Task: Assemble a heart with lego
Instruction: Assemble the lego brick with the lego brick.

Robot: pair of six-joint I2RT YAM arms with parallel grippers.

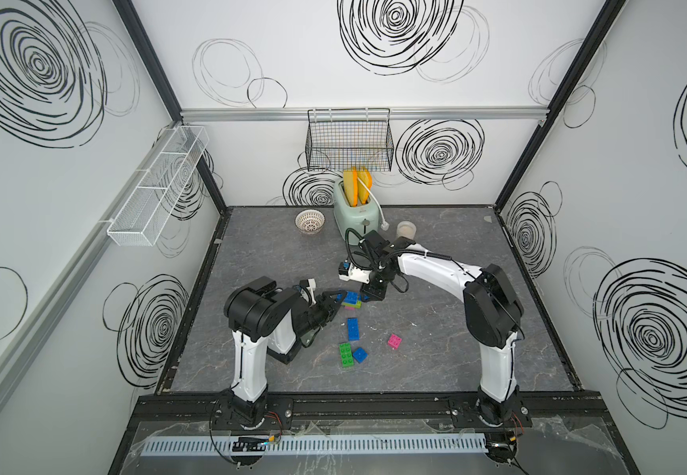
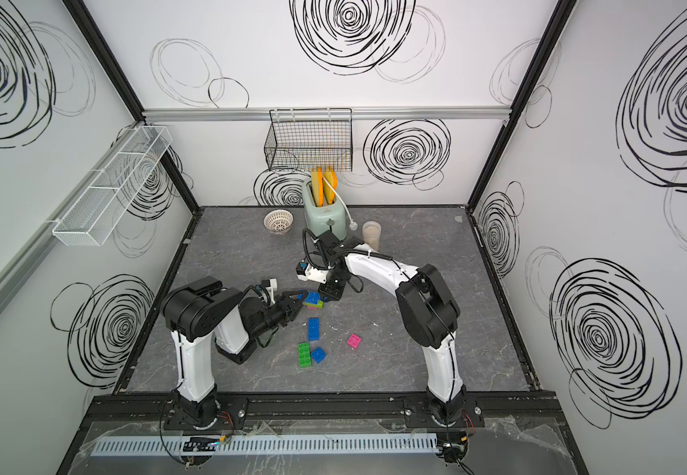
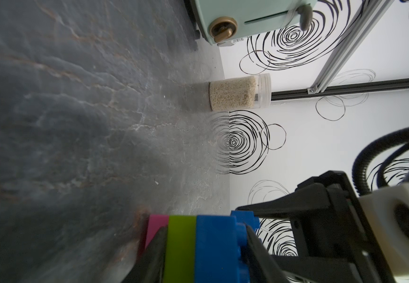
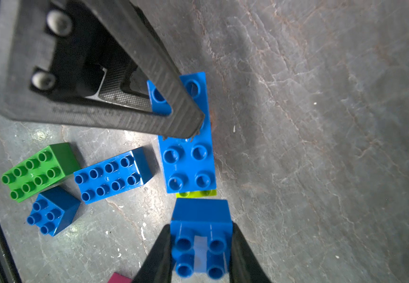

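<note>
Right hand pinching glossy square blue brick, left hand clamping stepped studded heart, veined grey tabletop

tabletop grey | long blue brick, green brick, small blue brick, pink brick | rear: toaster, bowl, jar, perhaps grain-filled

Robot lab cell: swirl-print walls, alu rail
</note>
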